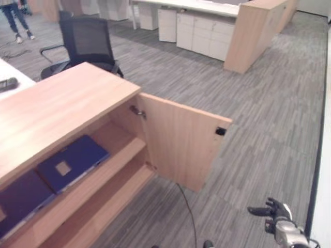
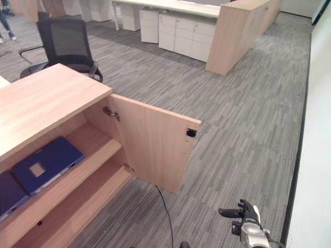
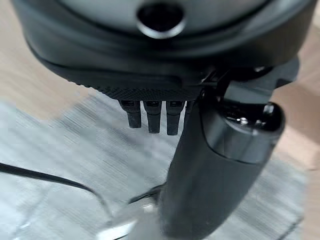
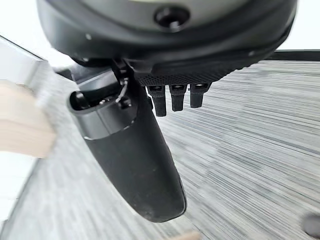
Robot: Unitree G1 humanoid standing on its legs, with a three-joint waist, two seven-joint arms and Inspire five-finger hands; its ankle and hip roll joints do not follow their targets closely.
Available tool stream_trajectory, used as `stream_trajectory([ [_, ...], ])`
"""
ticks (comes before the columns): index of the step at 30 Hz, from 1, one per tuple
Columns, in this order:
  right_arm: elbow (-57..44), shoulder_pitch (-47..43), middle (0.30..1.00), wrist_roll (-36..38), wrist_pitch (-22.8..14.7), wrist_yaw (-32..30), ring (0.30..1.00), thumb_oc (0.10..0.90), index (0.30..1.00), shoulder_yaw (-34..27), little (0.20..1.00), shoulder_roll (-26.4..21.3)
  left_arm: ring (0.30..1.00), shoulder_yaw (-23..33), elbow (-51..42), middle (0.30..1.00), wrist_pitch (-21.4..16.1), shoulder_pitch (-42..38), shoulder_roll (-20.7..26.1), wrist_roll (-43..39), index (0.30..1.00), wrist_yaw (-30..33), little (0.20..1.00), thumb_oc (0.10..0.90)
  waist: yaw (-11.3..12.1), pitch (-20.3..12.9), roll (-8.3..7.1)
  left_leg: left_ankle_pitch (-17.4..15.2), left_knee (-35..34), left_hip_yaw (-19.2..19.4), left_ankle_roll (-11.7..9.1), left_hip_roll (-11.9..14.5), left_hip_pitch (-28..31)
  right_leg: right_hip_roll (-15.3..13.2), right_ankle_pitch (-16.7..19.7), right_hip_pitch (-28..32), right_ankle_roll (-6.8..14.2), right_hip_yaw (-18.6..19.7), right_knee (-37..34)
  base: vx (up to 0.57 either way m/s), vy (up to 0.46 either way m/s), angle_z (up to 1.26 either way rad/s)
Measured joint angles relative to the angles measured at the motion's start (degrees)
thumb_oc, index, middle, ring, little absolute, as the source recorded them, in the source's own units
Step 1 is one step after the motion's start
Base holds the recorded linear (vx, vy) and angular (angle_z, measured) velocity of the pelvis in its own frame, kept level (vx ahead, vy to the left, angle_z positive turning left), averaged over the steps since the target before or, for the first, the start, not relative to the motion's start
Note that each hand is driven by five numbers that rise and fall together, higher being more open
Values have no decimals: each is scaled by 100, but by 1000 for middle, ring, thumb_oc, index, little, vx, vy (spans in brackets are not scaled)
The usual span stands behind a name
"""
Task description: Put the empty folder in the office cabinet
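A blue folder [image 1: 72, 161] with a pale square label lies flat on the upper shelf of the wooden office cabinet [image 1: 62, 103]. The cabinet door [image 1: 181, 144] stands swung wide open. A darker folder [image 1: 20, 199] lies beside the blue one on the same shelf, further left. My right hand [image 1: 274, 213] hangs low over the carpet at the lower right, well clear of the door, fingers relaxed and holding nothing. In its wrist view my left hand [image 3: 220, 165] has straight fingers over carpet near the wood, with nothing in it.
A lower shelf [image 1: 98, 206] runs beneath the folders. A black office chair [image 1: 85, 44] stands behind the cabinet. White drawer units [image 1: 196, 31] and a wooden partition [image 1: 253, 33] line the back. A person [image 1: 15, 18] stands at the far left. Grey carpet [image 1: 258, 119] spreads to the right.
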Motion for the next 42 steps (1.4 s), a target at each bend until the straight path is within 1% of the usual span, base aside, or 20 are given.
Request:
stream_trajectory([
  [2, -169, 88, 900, -5, 28, -4, 900, 800, 900, 13, 900, -197, 900, -4, -36, 900, -3, 125, -151, -2, 900, 7, 900, 800, 35, -55, 84, 2, 18, -39, -48, 39, 23, 47, -33, 41, -64, -18, 11, 74, -59, 8],
  [5, -711, 109, 900, -201, 15, -6, 900, 800, 900, 18, 900, -293, 900, -10, -89, 900, 27, 121, -120, 4, 900, 7, 900, 800, 17, -72, 71, 31, 19, -97, -88, 61, -32, 76, 23, 20, -183, -66, 20, 56, -36, 9],
  [6, -841, 102, 900, -216, 12, -5, 900, 800, 900, 19, 900, -297, 900, -11, -131, 900, 43, 106, -110, -1, 900, 9, 900, 800, 20, -86, 65, 31, 19, -109, -89, 66, -37, 80, 11, 23, -187, -76, 18, 67, -36, 8],
  [9, -1298, -1, 900, -218, 7, 2, 900, 800, 900, 89, 900, -306, 900, -220, -265, 900, 81, 107, -20, 3, 900, 48, 900, 800, 40, -124, -16, 41, 17, -145, -101, 66, -61, 80, -11, 23, -166, -107, 17, 55, -25, 5],
  [13, -1390, -357, 900, -88, -61, 34, 900, 800, 900, 341, 900, -387, 900, -320, -253, 900, 71, 149, 63, -1, 900, 42, 900, 800, 89, -221, -111, 41, 16, -195, -102, 64, -80, 70, -24, 37, -168, -155, 9, 39, -23, 6],
  [14, -1387, -472, 900, 120, -79, 74, 900, 800, 900, 379, 900, -429, 900, -365, -254, 900, 63, 144, 74, -1, 900, 41, 900, 800, 102, -221, -111, 43, 17, -207, -100, 67, -89, 69, -24, 35, -168, -161, 9, 30, -16, 7],
  [15, -1378, -627, 900, 445, -224, 137, 900, 800, 900, 398, 900, -476, 900, -364, -251, 900, 57, 142, 77, -1, 900, 35, 900, 800, 160, -234, -109, 51, 17, -222, -98, 62, -94, 68, -23, 33, -169, -172, 14, 30, -16, 5],
  [16, -1379, -770, 900, 694, -259, 177, 900, 800, 900, 408, 900, -482, 900, -366, -248, 900, 39, 177, 77, -2, 900, 31, 900, 800, 201, -253, -107, 51, 17, -226, -99, 65, -100, 74, -23, 35, -169, -173, 12, 32, -14, 5],
  [17, -1382, -895, 900, 913, -279, 219, 900, 800, 900, 432, 900, -484, 900, -365, -258, 900, 1, 204, 77, -2, 900, 29, 900, 800, 186, -271, -106, 54, 17, -234, -103, 63, -105, 78, -24, 24, -169, -179, 12, 26, -4, 5],
  [18, -1385, -1025, 900, 1155, -449, 272, 900, 800, 900, 456, 900, -491, 900, -363, -245, 900, -14, 236, 77, -3, 900, 24, 900, 800, 248, -278, -103, 58, 17, -264, -106, 69, -112, 84, -28, 37, -174, -200, 9, 26, -4, 8],
  [22, -1387, -1399, 900, 1888, -615, 452, 900, 800, 900, 555, 900, -501, 900, -380, -247, 900, -22, 329, 72, -3, 900, -1, 900, 800, 350, -304, -94, 99, 19, -316, -110, 68, -159, 89, -28, 24, -181, -248, 17, 23, -1, 8],
  [23, -1388, -1446, 900, 1971, -645, 497, 900, 800, 900, 612, 900, -497, 900, -383, -236, 900, -17, 352, 72, -3, 900, -1, 900, 800, 381, -307, -94, 104, 18, -341, -109, 67, -167, 88, -30, 38, -183, -272, 16, 28, -4, 13],
  [24, -1397, -1542, 900, 2283, -654, 574, 900, 800, 900, 761, 900, -484, 900, -405, -229, 900, -13, 396, 72, -2, 900, -4, 900, 800, 372, -312, -98, 111, 19, -361, -114, 68, -171, 90, -31, 41, -185, -295, 17, 17, -4, 12],
  [26, -1394, -1616, 900, 2638, -662, 728, 900, 800, 900, 865, 900, -456, 900, -459, -224, 900, -19, 427, 65, -1, 900, -6, 900, 800, 461, -314, -95, 119, 18, -386, -113, 69, -179, 91, -32, 47, -186, -323, 15, 25, -14, 7],
  [27, -1392, -1662, 900, 3040, -674, 833, 900, 800, 900, 958, 900, -394, 900, -534, -225, 900, -20, 441, 60, 1, 900, -10, 900, 800, 529, -315, -94, 125, 18, -398, -116, 70, -183, 92, -34, 51, -187, -331, 17, 22, -19, 4],
  [30, -1349, -1848, 900, 3613, -684, 955, 900, 800, 900, 1112, 900, -125, 900, -617, -239, 900, -20, 482, 28, 5, 900, -12, 900, 800, 538, -317, -90, 144, 18, -429, -119, 71, -205, 93, -34, 47, -187, -356, 15, 12, -16, 5],
  [32, -991, -2038, 900, 3765, -755, 902, 900, 800, 900, 1146, 900, -54, 900, -623, -243, 900, -21, 506, 0, 7, 900, -16, 900, 800, 557, -322, -93, 159, 17, -454, -117, 69, -230, 92, -34, 39, -187, -369, 17, 14, -11, 8],
  [34, -530, -2329, 900, 4110, -783, 893, 900, 800, 900, 1145, 900, 1, 900, -788, -239, 900, -27, 524, -42, 12, 900, -9, 900, 800, 612, -325, -79, 169, 17, -487, -117, 69, -264, 90, -30, 24, -189, -411, 15, 12, -12, 7],
  [36, -457, -2364, 900, 4193, -794, 832, 900, 800, 900, 1132, 900, -14, 900, -802, -245, 900, -40, 545, -80, 61, 900, -4, 900, 800, 664, -333, -64, 171, 16, -509, -118, 72, -269, 94, -30, 30, -190, -431, 16, 10, -10, 4],
  [42, -320, -2429, 900, 4630, -954, 806, 900, 800, 900, 1250, 900, 213, 900, -850, -239, 900, -33, 622, -130, 186, 900, -9, 900, 800, 638, -333, -17, 187, 16, -512, -134, 98, -270, 120, -15, 29, -212, -433, -9, 0, 0, 0],
])
